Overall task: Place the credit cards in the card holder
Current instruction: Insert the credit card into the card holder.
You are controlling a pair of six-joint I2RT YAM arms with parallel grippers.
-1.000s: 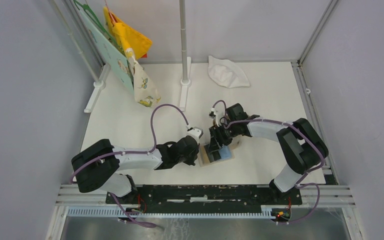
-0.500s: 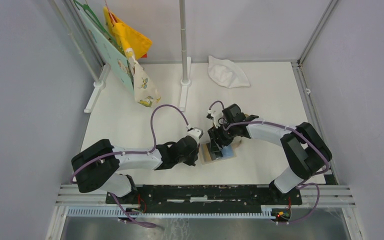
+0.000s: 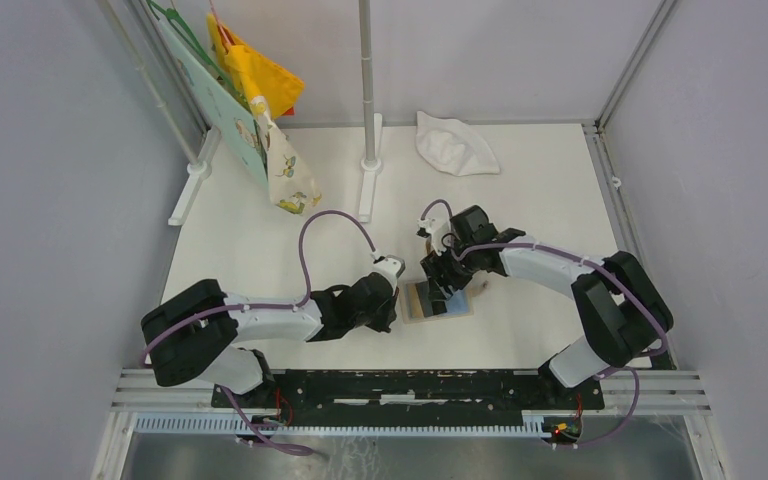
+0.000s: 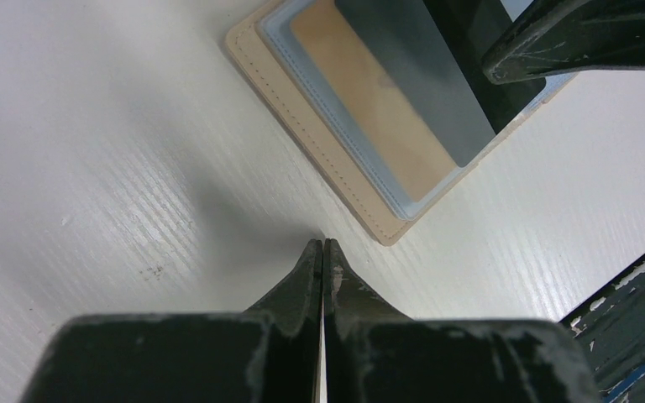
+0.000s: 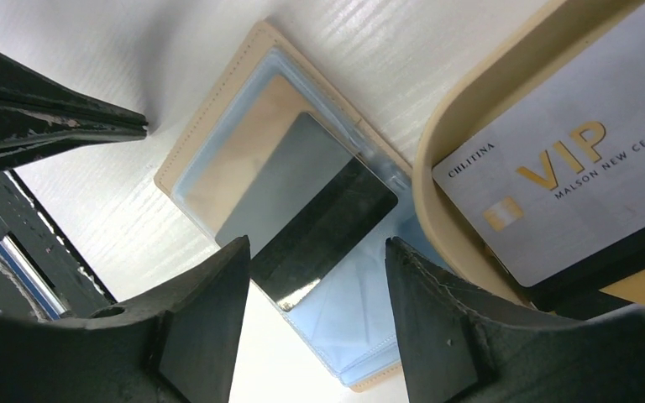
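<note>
- Lying open on the white table (image 4: 92,168), the card holder (image 5: 361,344) is shown with its light blue lining turned upward and its beige stitched rim visible along two edges.
- A black card (image 5: 311,210) is seen resting aslant on the lining. Its upper part looks dulled, as if under a clear pocket film, while its lower part is glossy and bare; how deeply it is seated cannot be told.
- The right gripper (image 5: 315,260) is held directly above the holder with its jaws spread wide. The black card is framed between the two fingers, and nothing is grasped.
- The left gripper (image 4: 323,245) is clenched and empty, its fingers pressed flat together. Its tips are brought down to the table just beside one corner of the holder, a narrow strip of bare table separating them from the beige rim.
- A tan oval tray (image 5: 462,134) is placed against the holder's far side. A grey-white card (image 5: 571,168) marked VIP is seen inside it, laid over a dark card (image 5: 630,260).
</note>
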